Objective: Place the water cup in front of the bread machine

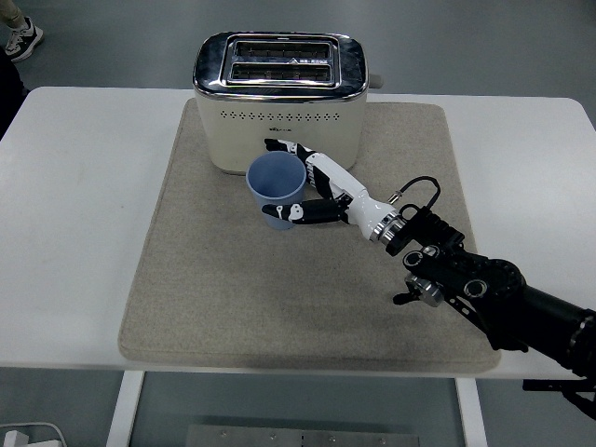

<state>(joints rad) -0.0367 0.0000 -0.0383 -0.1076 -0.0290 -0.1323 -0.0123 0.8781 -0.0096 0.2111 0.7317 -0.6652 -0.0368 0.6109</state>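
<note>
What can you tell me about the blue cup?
The cup is light blue, plain, with no handle, and looks like plastic. It is open at the top and seems empty. It is upright. It sits over the grey mat, right in front of the cream toaster. The right hand grips it, with fingers behind it and the thumb across its lower front.
</note>
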